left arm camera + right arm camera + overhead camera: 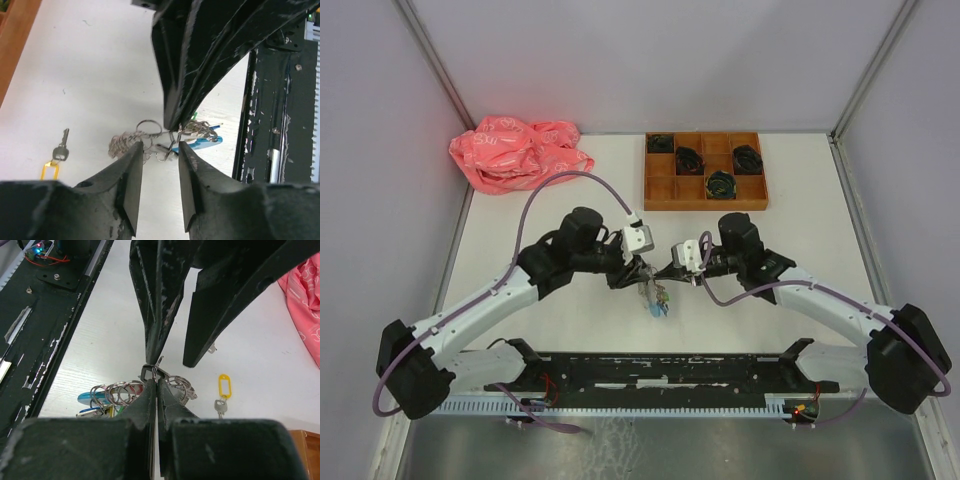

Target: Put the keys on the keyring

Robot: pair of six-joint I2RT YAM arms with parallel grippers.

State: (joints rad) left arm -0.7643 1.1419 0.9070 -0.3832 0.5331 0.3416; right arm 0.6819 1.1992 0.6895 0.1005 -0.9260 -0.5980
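The keyring (657, 297) hangs above the white table between the arms, a bunch of silvery rings (116, 391) with a light-blue curved piece (208, 144). My right gripper (156, 376) is shut on a thin ring of the keyring next to a black clip. It shows in the left wrist view (176, 126) coming down from above. My left gripper (159, 148) is open and empty, its tips just short of the keyring and on either side of the pinched ring. One key with a yellow tag (223, 391) lies loose on the table, also in the left wrist view (56, 159).
A wooden compartment tray (660, 200) with black coiled bundles stands at the back right. A crumpled pink bag (518, 152) lies at the back left. The black base rail (670, 368) runs along the near edge.
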